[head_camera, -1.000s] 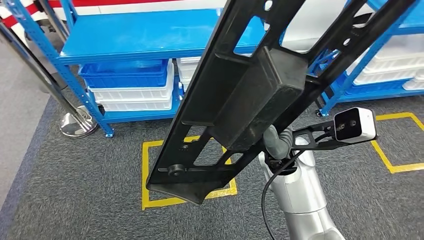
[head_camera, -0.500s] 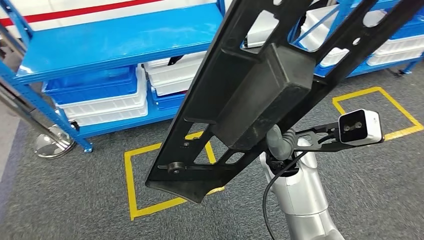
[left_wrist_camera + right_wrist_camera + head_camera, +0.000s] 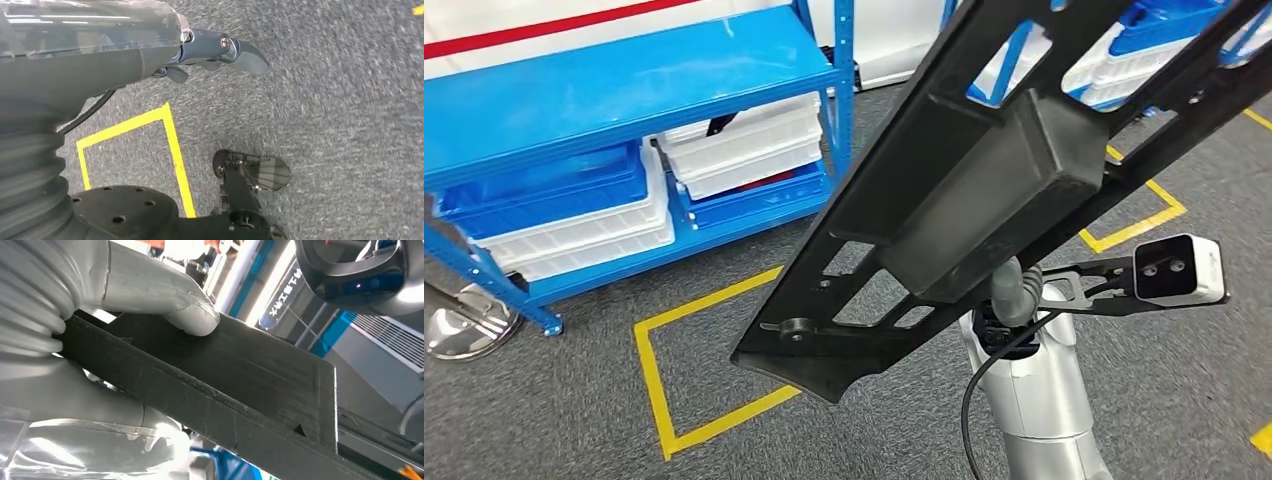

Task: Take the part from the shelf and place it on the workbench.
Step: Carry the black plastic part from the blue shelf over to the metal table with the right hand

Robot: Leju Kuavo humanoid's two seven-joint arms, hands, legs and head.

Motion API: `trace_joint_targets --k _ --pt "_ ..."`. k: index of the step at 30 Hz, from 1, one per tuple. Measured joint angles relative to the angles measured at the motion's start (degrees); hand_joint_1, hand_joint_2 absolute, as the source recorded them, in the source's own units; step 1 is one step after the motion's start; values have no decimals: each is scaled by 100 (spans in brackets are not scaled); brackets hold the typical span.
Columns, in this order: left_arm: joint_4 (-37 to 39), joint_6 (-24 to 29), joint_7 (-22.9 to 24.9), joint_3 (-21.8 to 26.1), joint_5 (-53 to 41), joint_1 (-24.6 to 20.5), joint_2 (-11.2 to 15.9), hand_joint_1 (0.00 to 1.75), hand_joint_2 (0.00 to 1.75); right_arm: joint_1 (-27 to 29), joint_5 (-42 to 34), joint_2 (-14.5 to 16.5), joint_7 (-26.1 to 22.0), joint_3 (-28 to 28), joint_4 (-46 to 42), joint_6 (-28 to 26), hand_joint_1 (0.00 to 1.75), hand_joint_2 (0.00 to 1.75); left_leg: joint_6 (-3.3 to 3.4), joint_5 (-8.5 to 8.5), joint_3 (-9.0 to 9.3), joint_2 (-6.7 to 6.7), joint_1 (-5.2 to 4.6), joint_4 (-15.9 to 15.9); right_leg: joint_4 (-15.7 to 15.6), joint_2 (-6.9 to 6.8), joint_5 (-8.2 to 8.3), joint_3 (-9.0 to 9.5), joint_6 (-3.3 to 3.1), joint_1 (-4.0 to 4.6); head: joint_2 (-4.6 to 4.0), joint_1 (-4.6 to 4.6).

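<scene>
A long black part, a flat frame with cut-outs and a boxy block on it, slants across the head view from the lower middle to the upper right. My right hand grips it from below, mostly hidden under the block. In the right wrist view the grey thumb presses on the part's flat face, the rest of the hand beneath its edge. My left hand hangs over grey carpet with nothing in it.
A blue shelf stands at the upper left with white bins and a blue bin on its lower level. Yellow tape squares mark the carpet. A chrome post base sits at the far left.
The whole picture has shifted: the shelf and floor markings slid left, so the camera has turned right. The part stays gripped in my right hand at a slightly flatter slant.
</scene>
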Motion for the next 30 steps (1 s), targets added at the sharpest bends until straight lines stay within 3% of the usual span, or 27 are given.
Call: trace_joint_targets --k 2,3,5,7,8,10,11,12,13,14,16,18,19,21,23,25,27,28,29,30 --pt "0 3 -1 -9 -5 -16 8 0 175 0 -1 0 -4 -21 -40 2 175 175 -65 -40 -4 84 -25 42 -621 -174 179 327 -58 28 1 -4" --pt "0 7 -1 -17 -8 -22 13 0 175 2 -3 0 -7 -31 -53 3 175 175 -99 -56 -3 122 -42 54 -732 -208 183 375 -102 48 1 -6" --pt "0 21 -1 -33 -17 -29 21 0 175 10 -9 0 -10 -66 -69 15 175 175 -158 -71 15 209 -49 51 -729 -104 189 351 -194 67 0 -9" --pt "0 44 -1 -49 -31 -33 23 0 175 23 -21 4 -15 -104 -96 48 175 175 -215 -191 -17 110 -22 164 -751 0 216 344 -276 54 0 -10" --pt "0 57 3 -55 -37 -31 23 0 175 30 -31 13 -18 -114 -110 65 175 175 -235 -341 -100 -11 -10 370 -764 49 230 343 -313 45 0 -11" --pt "0 81 30 -68 -51 -12 24 0 175 64 -61 33 -25 -123 -121 83 175 175 -252 -747 -426 -244 0 1118 -767 160 247 333 -359 50 0 -14" --pt "0 102 59 -74 -66 1 24 0 175 96 -76 40 -26 -131 -122 87 175 175 -251 -894 -601 -284 -1 1504 -765 229 251 327 -370 62 1 -14" --pt "0 136 97 -81 -89 14 24 0 175 133 -94 44 -28 -143 -122 93 175 175 -242 -937 -714 -301 -2 1739 -763 303 255 324 -376 76 1 -14" --pt "0 181 142 -90 -122 25 23 0 175 168 -118 50 -29 -158 -123 98 175 175 -223 -854 -718 -310 -3 1734 -759 380 257 326 -378 89 1 -14" --pt "0 230 185 -101 -159 31 23 0 175 196 -143 59 -28 -175 -125 100 175 175 -195 -673 -615 -333 -6 1499 -754 456 258 331 -378 100 1 -14" --pt "0 306 247 -126 -219 35 41 0 175 240 -195 88 -28 -204 -131 101 175 175 -109 -261 -253 -554 -11 691 -740 589 263 335 -368 114 1 -9" --pt "0 348 267 -142 -256 36 60 0 175 320 -223 115 -29 -221 -141 102 175 175 -60 -109 -37 -781 -22 186 -727 699 285 299 -323 93 1 -4" --pt "0 361 274 -152 -271 38 67 0 175 383 -227 126 -30 -226 -149 101 175 175 -51 -121 -17 -815 -31 125 -731 752 306 275 -284 75 1 -4" --pt "0 378 295 -185 -309 43 58 0 175 524 -199 138 -40 -245 -181 94 175 175 -31 -73 8 -702 -26 49 -751 826 339 248 -206 59 1 -4" --pt "0 384 318 -222 -349 50 54 0 175 636 -130 141 -79 -265 -237 81 175 175 14 -5 40 -559 8 -50 -557 613 183 146 -154 88 1 27" --pt "0 387 337 -245 -374 71 54 0 175 732 -49 142 -129 -272 -300 67 175 175 46 18 47 -407 11 -90 68 296 -188 -143 -114 90 1 61" --pt "0 392 353 -259 -387 95 56 0 175 848 21 142 -172 -273 -341 45 175 175 50 6 42 -247 5 -82 668 195 -425 -409 -66 51 1 66" --pt "0 397 357 -265 -393 101 57 0 175 901 50 142 -196 -273 -359 28 175 175 44 -3 41 -173 4 -74 718 174 -399 -417 -45 28 0 67" --pt "0 403 358 -270 -401 101 57 0 175 939 73 142 -223 -274 -375 9 175 175 30 -18 42 -106 6 -61 536 143 -275 -303 -30 8 0 67" --pt "0 411 358 -275 -409 97 58 0 175 965 94 142 -251 -274 -397 -7 175 175 9 -40 44 -45 8 -38 164 73 -95 -84 -21 -5 1 67"
